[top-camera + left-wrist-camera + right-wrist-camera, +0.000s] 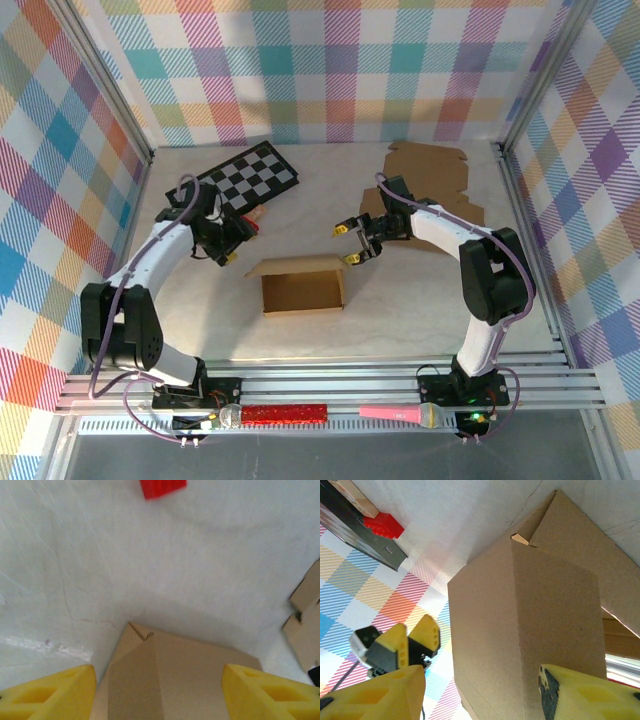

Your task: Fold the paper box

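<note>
Paper box (303, 285) stands mid-way across the desk (410, 320). Left hand (238, 240) and right hand (347, 245), both partly open and empty, flank its far edge. Uneven pushing could flatten it.

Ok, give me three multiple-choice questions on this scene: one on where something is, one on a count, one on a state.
1. Where does the box stand?
A) far left corner
B) middle of the table
C) far right corner

2. How many mics lie on the front rail?
A) one
B) two
C) four

3. The right fingers are:
A) shut on the box
B) shut tight on nothing
C) spread apart

Answers:
1 B, the top view shows it at the centre.
2 B, one is red and one is pink.
3 C, the right wrist view shows a gap between them.
</note>
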